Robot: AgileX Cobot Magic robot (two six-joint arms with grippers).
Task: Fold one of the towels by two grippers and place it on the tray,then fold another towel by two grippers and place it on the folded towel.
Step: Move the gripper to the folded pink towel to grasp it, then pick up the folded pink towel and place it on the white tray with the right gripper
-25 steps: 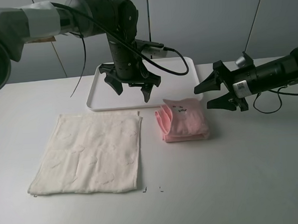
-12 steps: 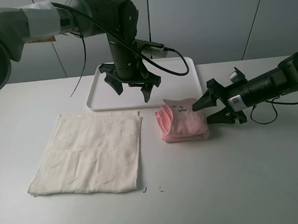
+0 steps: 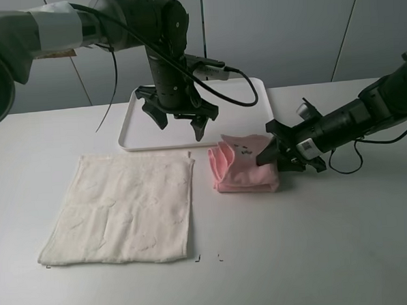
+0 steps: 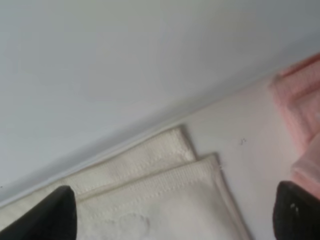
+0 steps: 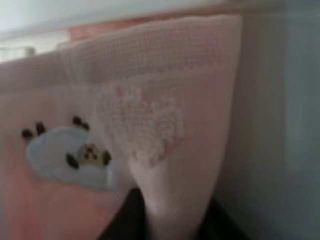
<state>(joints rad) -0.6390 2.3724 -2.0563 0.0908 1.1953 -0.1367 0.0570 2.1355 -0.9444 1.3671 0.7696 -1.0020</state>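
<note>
The cream-white towel [image 3: 121,208] lies unfolded in front of the tray [image 3: 137,125]; the pink towel [image 3: 242,171], folded, sits off the tray's front corner, my right gripper [image 3: 275,152] pinching its edge; my left gripper [image 3: 179,119] hangs spread above the tray's front rim

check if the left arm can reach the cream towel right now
Probably yes. The left end effector hangs open over the front rim of the tray, just past the far corner of the cream towel, nothing between them. The pink towel and right end effector are off to the side.
</note>
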